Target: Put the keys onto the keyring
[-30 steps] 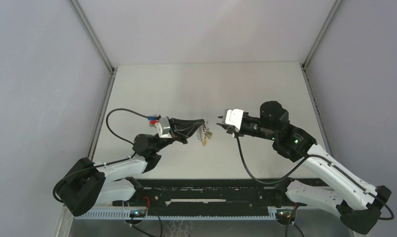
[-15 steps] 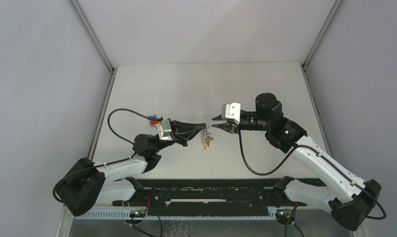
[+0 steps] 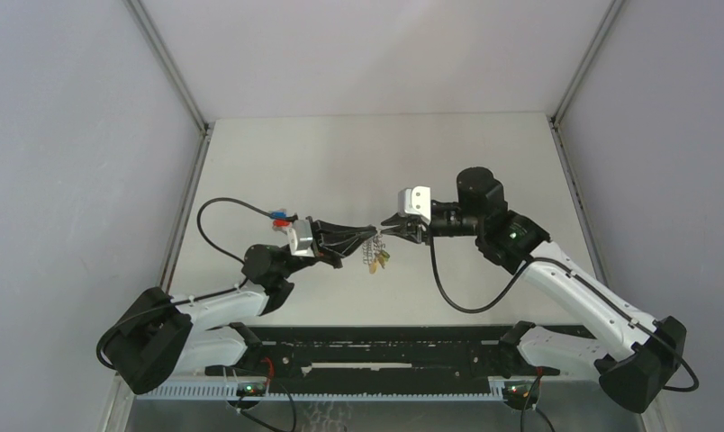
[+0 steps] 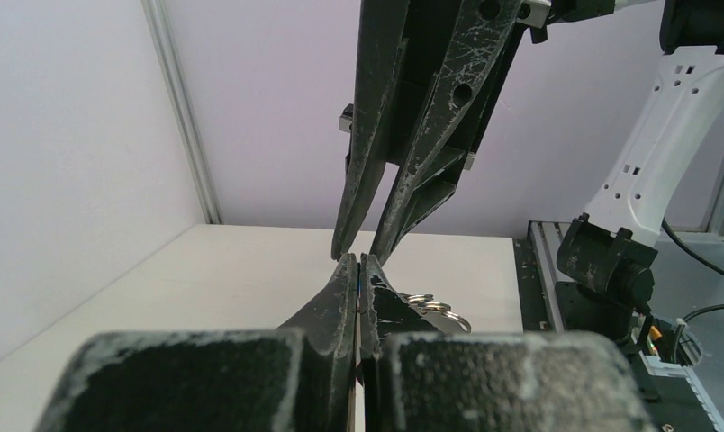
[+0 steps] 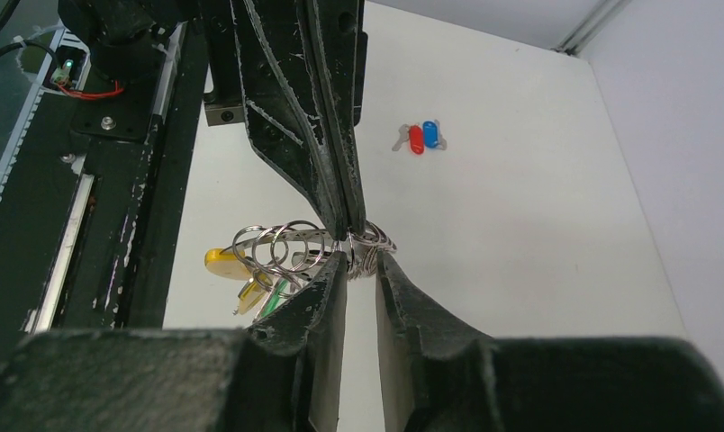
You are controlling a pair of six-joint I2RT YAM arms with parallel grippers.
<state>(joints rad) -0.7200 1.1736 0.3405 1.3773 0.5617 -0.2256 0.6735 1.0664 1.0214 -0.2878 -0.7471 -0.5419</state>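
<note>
My left gripper is shut on the keyring, which hangs above the table as a bunch of silver rings with a yellow strip and a green tag. My right gripper meets it tip to tip from the right. In the right wrist view the right gripper has its jaws a narrow gap apart, with a few rings between the tips just under the left fingers. From the left wrist, the left gripper is pressed closed beneath the right fingers. The keys are hidden in that view.
A pair of blue- and red-headed keys lies on the white table behind the left wrist. Grey walls stand on three sides. The black rail with both arm bases runs along the near edge.
The right arm has swung left until its tips reach the left gripper's tips at the keyring, and its jaws have narrowed. The left arm has barely moved.
</note>
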